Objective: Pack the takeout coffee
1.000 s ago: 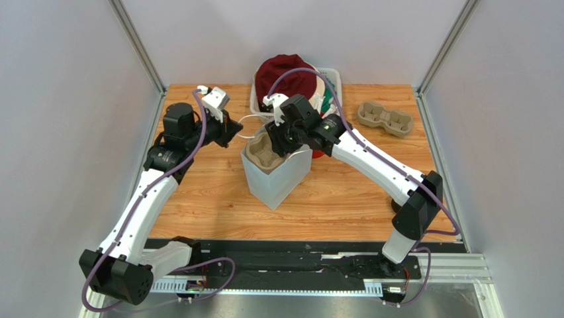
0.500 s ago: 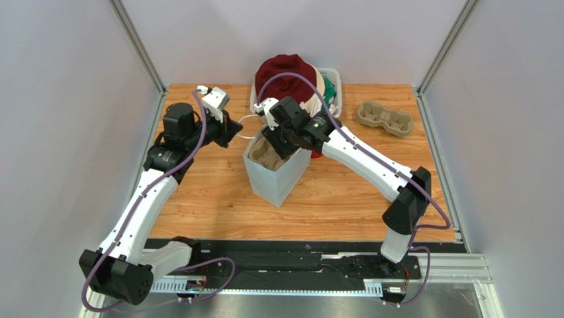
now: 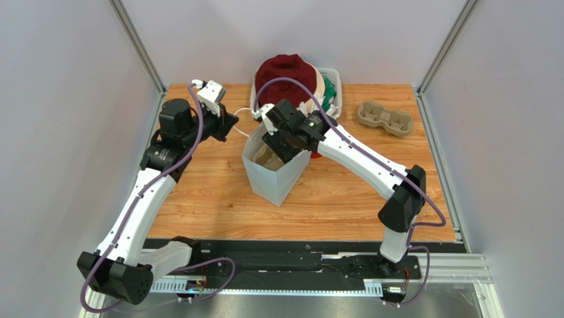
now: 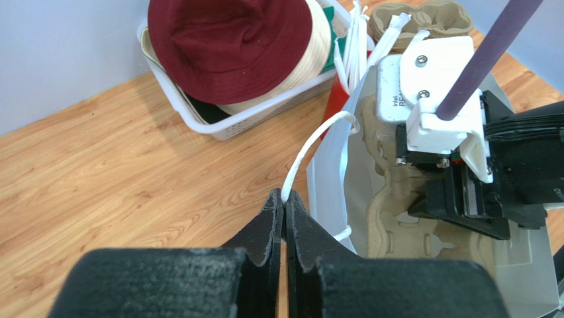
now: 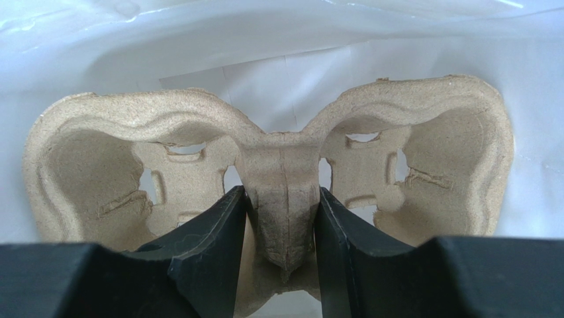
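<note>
left jaws pinched shut on handle at 10 o'clock of bag, right jaws part open astride centre rib of carrier inside bag mid-worktop, spare carrier at 2 o'clock, basket at 12, coffee not visible in any view

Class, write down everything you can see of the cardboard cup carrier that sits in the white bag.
The cup carrier is tan moulded pulp, rough and fibrous. It has two empty round wells, one on either side of a raised central ridge, and each well has cut slots and tabs. The right gripper is part open over that ridge, with a black finger on each side. The carrier sits inside the open white bag; whether it touches the bottom is hidden. The left gripper pinches only the bag's cord handle.
</note>
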Available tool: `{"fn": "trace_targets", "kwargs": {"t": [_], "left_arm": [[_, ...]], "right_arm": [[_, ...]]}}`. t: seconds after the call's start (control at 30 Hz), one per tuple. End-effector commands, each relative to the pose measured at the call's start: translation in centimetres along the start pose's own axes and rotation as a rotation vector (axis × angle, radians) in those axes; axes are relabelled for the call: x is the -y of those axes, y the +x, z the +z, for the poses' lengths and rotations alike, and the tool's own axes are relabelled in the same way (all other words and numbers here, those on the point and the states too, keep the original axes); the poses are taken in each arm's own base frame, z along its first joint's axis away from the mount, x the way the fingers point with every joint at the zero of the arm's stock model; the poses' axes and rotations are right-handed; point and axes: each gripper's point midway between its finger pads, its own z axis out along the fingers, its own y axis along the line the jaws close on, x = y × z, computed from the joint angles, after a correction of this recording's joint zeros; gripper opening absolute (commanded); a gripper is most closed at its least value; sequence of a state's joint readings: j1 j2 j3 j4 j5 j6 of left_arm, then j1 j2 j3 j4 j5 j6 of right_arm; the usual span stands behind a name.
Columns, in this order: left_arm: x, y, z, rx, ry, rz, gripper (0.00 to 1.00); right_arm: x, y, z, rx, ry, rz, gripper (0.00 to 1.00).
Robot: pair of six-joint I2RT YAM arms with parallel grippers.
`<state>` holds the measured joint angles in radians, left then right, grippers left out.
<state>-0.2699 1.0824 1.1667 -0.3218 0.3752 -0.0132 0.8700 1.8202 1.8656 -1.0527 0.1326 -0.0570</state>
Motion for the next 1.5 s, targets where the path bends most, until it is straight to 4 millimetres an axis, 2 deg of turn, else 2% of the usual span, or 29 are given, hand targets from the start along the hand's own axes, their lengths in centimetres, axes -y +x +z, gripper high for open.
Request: {"fn": "trace_targets", "kwargs": {"t": [0.0, 0.27, 0.4, 0.7, 1.03, 1.47], "left_arm": [[-0.2, -1.8, -0.1, 0.047, -0.022, 0.007, 0.0], [1.0, -0.9, 0.3, 0.036, 0.028, -0.006, 0.01], [0.8, -0.7, 0.4, 0.031, 0.013, -0.005, 0.01], [-0.7, -0.1, 0.8, 0.013, -0.068, -0.011, 0.01], [-0.8, 0.8, 1.3, -0.005, -0.071, -0.019, 0.01], [-0.8, 0.9, 1.4, -0.005, -0.071, -0.02, 0.01]], "right_arm": [[0.4, -1.0, -0.6, 0.016, 0.022, -0.024, 0.44], [-0.1, -0.9, 1.4, -0.035, 0.006, -0.039, 0.44], [-0.3, -0.7, 2.1, -0.053, 0.0, -0.038, 0.44], [-0.6, -0.1, 2.3, -0.086, -0.018, -0.051, 0.44], [-1.0, 0.7, 3.0, -0.13, -0.039, -0.054, 0.45], [-1.3, 1.0, 3.2, -0.144, -0.055, -0.058, 0.45]]}}
